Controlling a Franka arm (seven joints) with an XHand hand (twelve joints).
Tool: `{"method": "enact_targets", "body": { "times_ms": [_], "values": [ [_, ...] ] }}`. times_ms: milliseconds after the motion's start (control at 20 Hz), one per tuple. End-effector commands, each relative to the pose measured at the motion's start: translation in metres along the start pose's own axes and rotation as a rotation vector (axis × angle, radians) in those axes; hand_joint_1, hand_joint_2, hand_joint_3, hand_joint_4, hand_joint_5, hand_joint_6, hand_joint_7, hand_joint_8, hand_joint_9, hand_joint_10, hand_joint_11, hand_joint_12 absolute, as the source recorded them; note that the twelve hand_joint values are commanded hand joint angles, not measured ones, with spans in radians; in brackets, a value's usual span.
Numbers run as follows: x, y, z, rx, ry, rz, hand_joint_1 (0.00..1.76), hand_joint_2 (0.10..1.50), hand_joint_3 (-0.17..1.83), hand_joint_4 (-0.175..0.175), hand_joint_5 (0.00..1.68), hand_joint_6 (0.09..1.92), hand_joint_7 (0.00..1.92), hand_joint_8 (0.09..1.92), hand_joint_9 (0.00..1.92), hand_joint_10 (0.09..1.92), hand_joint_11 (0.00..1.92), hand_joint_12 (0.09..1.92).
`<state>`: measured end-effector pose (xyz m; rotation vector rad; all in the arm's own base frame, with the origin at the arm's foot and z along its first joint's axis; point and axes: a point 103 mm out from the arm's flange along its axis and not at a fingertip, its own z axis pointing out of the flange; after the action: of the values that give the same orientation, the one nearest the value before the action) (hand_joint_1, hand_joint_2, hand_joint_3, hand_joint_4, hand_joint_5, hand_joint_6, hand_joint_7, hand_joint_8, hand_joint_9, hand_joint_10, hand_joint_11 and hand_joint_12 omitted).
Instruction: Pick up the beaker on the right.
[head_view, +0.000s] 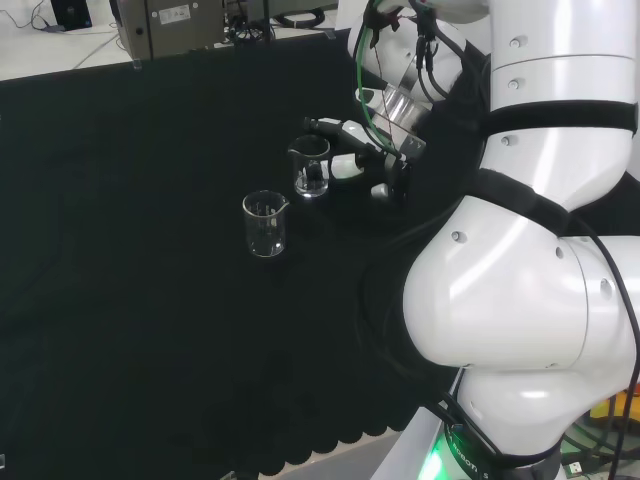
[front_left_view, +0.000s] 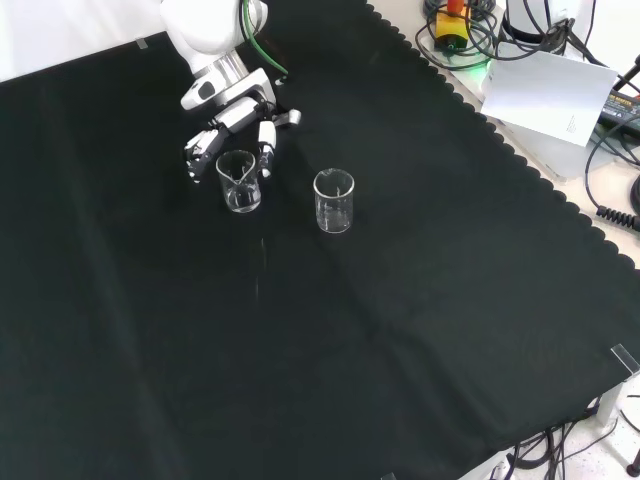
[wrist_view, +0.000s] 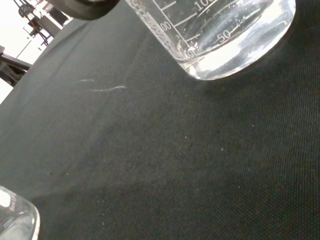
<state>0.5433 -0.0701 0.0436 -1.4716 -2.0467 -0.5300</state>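
- Right now the robot hand sits low over the black worktop, directly to the right of the right-hand beaker in the head view, its fingers reaching down beside the glass.
- Whether they touch the wall I cannot tell; they look relaxed, not yet curled round it.
- Both beakers stand upright; the second beaker is near, to the left and closer to the camera.
- The wrist view shows printed graduation marks on the near beaker's wall, and no brand.
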Motion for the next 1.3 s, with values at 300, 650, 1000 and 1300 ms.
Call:
{"method": "enact_targets", "body": {
  "times_ms": [300, 650, 1000, 1300],
  "values": [
    [-0.001, 0.006, 0.004, -0.020, 0.090, -0.076, 0.74, 0.88, -0.17, -0.058, 0.38, 0.09, 0.24, 0.73, 0.41, 0.63, 0.04, 1.41],
    [0.005, 0.013, 0.014, 0.013, 0.076, -0.081, 0.74, 0.87, -0.17, -0.058, 0.38, 0.09, 0.22, 0.71, 0.39, 0.61, 0.05, 1.41],
    [0.007, 0.014, 0.016, -0.025, 0.043, -0.039, 0.74, 0.87, -0.17, -0.055, 0.46, 0.09, 0.26, 0.72, 0.42, 0.62, 0.06, 1.40],
    [0.006, 0.014, 0.018, -0.050, 0.050, -0.017, 0.78, 0.88, -0.17, -0.051, 0.52, 0.25, 0.34, 0.70, 0.53, 0.56, 0.13, 1.38]
  ]
}}
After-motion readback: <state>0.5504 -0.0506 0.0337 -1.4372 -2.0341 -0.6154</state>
